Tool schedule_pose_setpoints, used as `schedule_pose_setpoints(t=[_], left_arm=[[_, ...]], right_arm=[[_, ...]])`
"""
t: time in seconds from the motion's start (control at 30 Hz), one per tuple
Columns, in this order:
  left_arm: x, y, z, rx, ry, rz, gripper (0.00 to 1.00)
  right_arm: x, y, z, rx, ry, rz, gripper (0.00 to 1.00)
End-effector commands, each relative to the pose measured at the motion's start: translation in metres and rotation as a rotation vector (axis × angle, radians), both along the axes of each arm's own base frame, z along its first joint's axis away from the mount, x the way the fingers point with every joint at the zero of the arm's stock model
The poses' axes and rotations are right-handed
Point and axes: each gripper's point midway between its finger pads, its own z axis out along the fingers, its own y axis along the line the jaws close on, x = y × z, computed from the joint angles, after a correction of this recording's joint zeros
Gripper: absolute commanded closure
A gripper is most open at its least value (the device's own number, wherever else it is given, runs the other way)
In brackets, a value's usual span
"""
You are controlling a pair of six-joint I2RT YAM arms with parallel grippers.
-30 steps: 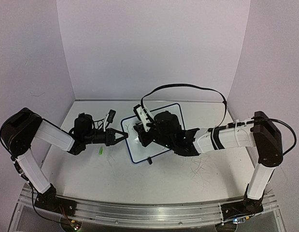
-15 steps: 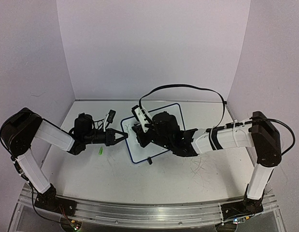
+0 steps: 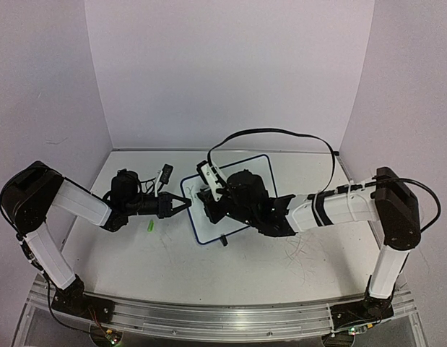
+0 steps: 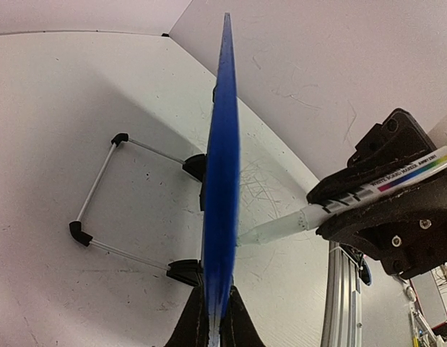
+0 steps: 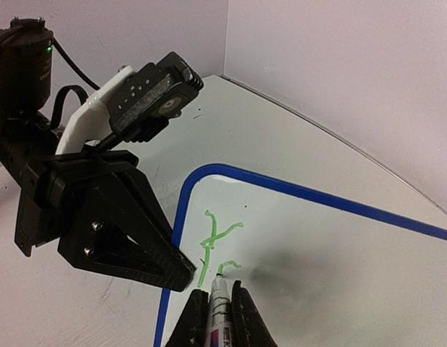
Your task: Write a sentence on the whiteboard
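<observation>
I have the whiteboard (image 3: 207, 231) at mid-frame in the top view. Its long axis runs left to right, rising slightly toward the upper right. The left fingers (image 5: 136, 246) pinch its blue rim partway down the left edge. The right fingers (image 5: 243, 318) are clamped narrow on a marker (image 5: 219, 303), which points up-frame with its tip on the board just under a few green strokes (image 5: 216, 242). The right arm covers much of the board's face. A black cable (image 3: 281, 131) loops above it. A small green cap (image 3: 149, 225) lies on the bench (image 3: 230, 267) left of it, and a wire stand (image 4: 100, 188) sits behind it.
</observation>
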Motion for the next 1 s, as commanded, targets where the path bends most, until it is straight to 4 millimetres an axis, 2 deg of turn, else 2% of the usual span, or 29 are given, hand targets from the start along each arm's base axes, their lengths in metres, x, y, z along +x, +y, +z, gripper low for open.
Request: schedule_pose_setpoints(t=[0.0,0.6,0.97], left_arm=[[-0.004,-0.008,0.010,-0.017,-0.034,-0.048,1.00],[-0.006,-0.007,0.008,-0.011,-0.030,-0.050,1.00],[-0.007,-0.007,0.008,-0.011,-0.031,-0.051,1.00]], right_arm=[[0.001,-0.007,-0.006,-0.010,0.009,-0.028,1.00],[0.015,-0.025,0.005,-0.005,-0.029,-0.147,1.00],[0.019,-0.020,0.022,0.038,-0.051,-0.154,1.00]])
